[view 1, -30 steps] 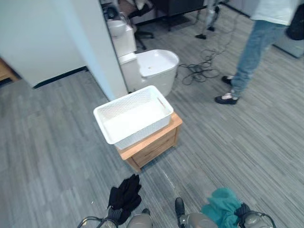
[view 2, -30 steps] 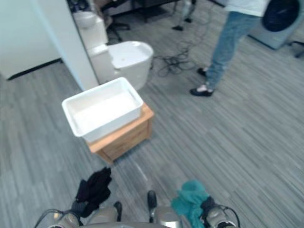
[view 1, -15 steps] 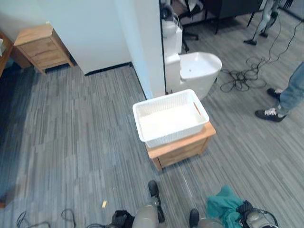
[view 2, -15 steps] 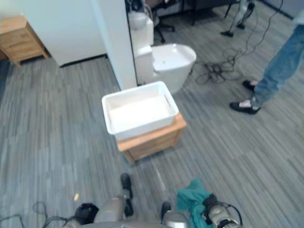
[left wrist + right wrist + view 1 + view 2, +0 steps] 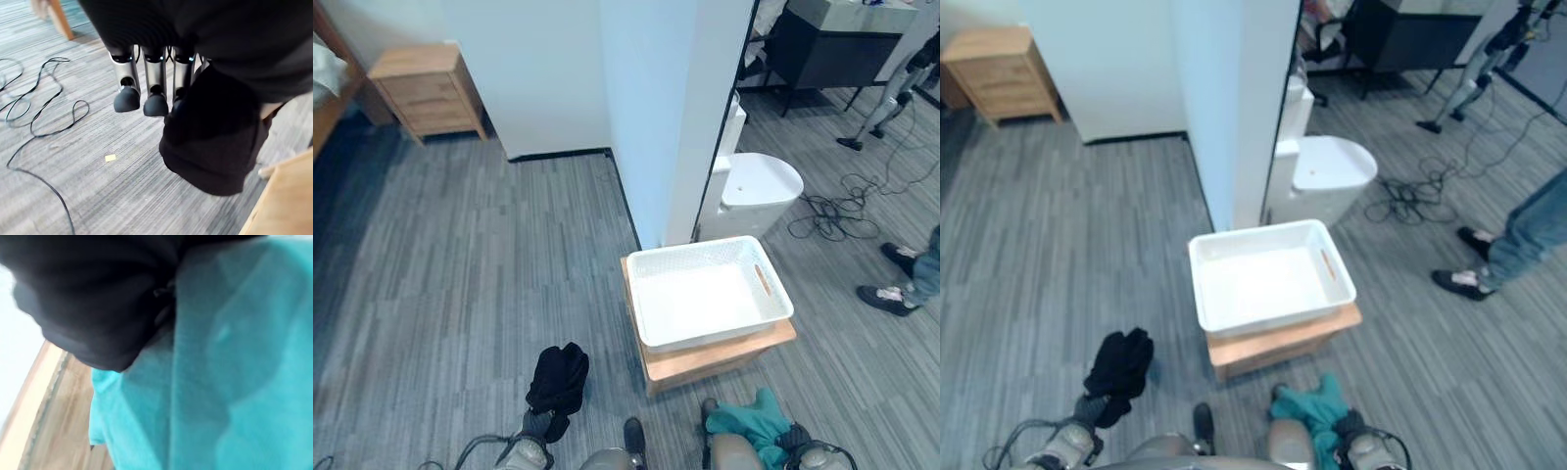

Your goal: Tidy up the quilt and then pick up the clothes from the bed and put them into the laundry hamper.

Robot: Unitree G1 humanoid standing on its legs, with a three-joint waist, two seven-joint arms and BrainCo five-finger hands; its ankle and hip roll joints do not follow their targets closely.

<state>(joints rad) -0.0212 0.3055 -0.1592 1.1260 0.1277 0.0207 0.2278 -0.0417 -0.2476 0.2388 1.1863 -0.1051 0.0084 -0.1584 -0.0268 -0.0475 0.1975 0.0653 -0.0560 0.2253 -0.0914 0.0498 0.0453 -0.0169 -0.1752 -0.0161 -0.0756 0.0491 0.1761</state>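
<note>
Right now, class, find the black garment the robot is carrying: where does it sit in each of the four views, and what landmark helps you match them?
Left eye view: black garment low, left of centre, above the left hand.
Right eye view: low left.
Left wrist view: hanging beside the fingers, centre right.
Right wrist view: teal garment; I cannot make out the black one.
Shared landmark: the wooden stand under the white hamper.

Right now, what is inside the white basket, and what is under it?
The white basket looks empty; its white bottom shows. It sits on a small wooden cabinet. The cabinet's top is mostly covered by the basket.
</note>
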